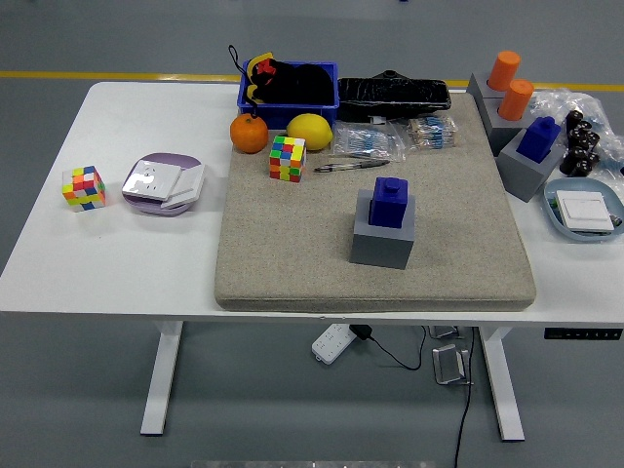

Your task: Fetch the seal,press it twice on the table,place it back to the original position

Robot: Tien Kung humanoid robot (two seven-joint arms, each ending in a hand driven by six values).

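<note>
The blue seal (392,203) sits on its grey base (382,242) at centre frame. No hand is visible, so its state is unknown; the stage is unclear.

Neither arm reaches in over the table (127,253); at most a sliver at its right edge might belong to the right robot hand, too little to tell its pose.

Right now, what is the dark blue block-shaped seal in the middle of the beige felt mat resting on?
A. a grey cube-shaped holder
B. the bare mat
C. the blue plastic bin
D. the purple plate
A: the dark blue block-shaped seal sits upright on top of the grey cube-shaped holder, which stands on the beige felt mat.
</note>
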